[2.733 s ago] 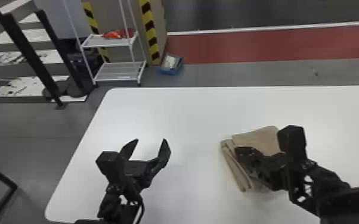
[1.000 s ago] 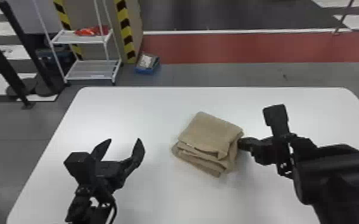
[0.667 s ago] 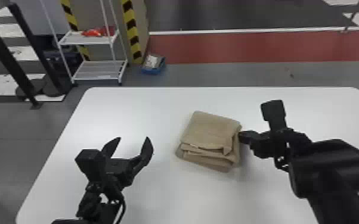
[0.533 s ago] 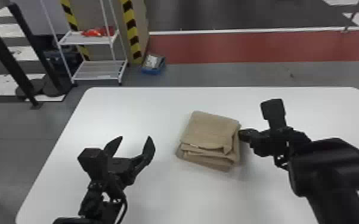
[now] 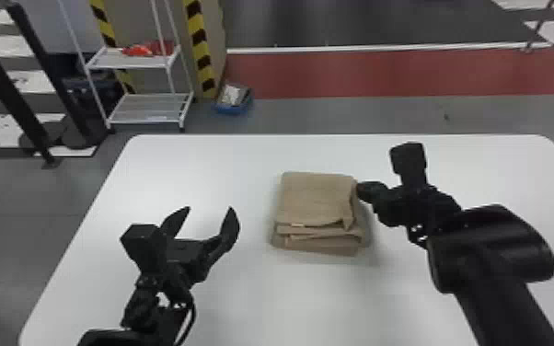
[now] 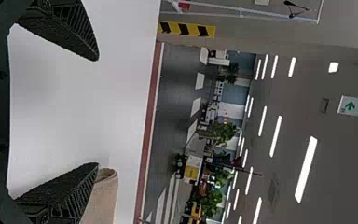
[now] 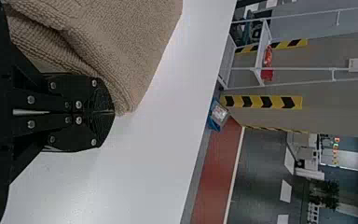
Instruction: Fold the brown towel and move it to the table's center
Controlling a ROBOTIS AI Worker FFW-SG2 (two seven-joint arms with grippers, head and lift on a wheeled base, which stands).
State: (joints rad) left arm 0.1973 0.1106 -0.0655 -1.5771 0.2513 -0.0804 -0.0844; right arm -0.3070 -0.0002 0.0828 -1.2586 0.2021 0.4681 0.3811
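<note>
Right gripper [image 5: 360, 187]: closed, its two black fingers meeting at the tips; no towel seen between them, and the cloth's corner lies against the side of one finger. Wrist view of that arm agrees, showing the fingertips together and a towel corner overlapping one finger's outer edge. Left gripper [image 5: 209, 210]: fingers spread wide, nothing held, bare tabletop in the gap between them in its own wrist view. Brown towel [image 5: 315, 198]: folded into a compact, layered, roughly square bundle, flat on the white table [image 5: 308, 299], between the two grippers and near the middle of the table's width. Its stacked fold edges face the robot; upper face mostly smooth, with a small lifted flap at the near corner on the robot's right. Left gripper stands apart from the bundle, on its left and toward the robot. Right arm comes in from the bottom edge of the head view, angled leftward, gripper at the towel's right side near the far corner. Background, beyond the table: white shelf rack [image 5: 145, 114] carrying red items [image 5: 139, 50] on its upper shelf, black-and-yellow striped tape [image 5: 201, 60], and a blue bin [image 5: 231, 109] on the floor near the rack.
</note>
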